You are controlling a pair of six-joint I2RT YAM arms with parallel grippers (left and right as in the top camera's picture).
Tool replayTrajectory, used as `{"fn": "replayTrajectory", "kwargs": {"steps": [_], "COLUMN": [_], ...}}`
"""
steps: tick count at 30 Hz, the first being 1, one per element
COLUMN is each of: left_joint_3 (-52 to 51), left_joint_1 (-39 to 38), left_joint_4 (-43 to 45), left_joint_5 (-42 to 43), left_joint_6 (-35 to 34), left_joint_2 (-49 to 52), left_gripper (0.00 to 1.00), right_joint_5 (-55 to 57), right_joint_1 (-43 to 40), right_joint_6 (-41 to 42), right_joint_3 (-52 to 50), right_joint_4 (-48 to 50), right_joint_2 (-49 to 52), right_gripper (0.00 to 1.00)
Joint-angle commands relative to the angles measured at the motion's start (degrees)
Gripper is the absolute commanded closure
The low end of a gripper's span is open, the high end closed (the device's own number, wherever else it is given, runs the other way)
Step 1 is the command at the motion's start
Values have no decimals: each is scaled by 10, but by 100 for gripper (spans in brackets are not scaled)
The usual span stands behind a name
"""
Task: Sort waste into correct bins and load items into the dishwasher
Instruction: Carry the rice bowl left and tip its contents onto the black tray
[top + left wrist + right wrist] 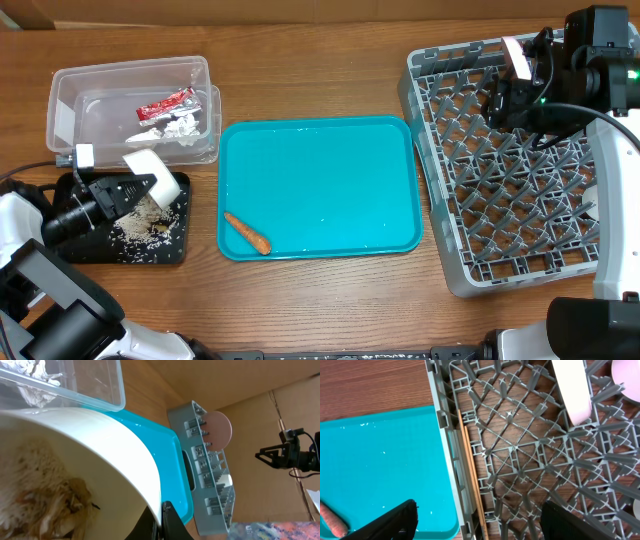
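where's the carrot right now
In the overhead view the carrot lies on the teal tray, near its lower-left corner, just right of the black tray.

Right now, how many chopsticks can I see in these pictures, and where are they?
2. Both chopsticks lie side by side inside the grey rack, along its wall next to the teal tray, as the right wrist view shows. More may be hidden elsewhere in the rack.

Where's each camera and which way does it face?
Overhead: above table, facing down on teal tray, rack; left arm, right arm show.
Left wrist: on left arm, facing past held bowl toward rack; jaws' tip shows.
Right wrist: on right arm, facing down at rack edge, chopsticks; open jaws show.
Shared: teal tray and rack, all three.
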Motion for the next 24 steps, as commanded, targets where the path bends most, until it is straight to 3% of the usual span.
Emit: {"fn": "replayTrajectory", "kwargs": {"steps": [1,16,24], "left_joint_3": [-7,-7,-7], "left_joint_1": [3,3,3], "left_joint_4": [4,6,21], "left_joint_5": [38,67,76], "left_joint_6": [32,28,-113], "left_joint_2": [-17,-17,-17], "left_gripper": [96,96,96], "right_joint_5": [2,2,2], "right_joint_1": [0,0,0], "right_joint_6": [-2,-2,-2], "right_joint_3": [7,7,7], "right_joint_4": [1,1,1], "right_joint_2": [-2,-2,-2], "right_gripper": [19,19,19]}}
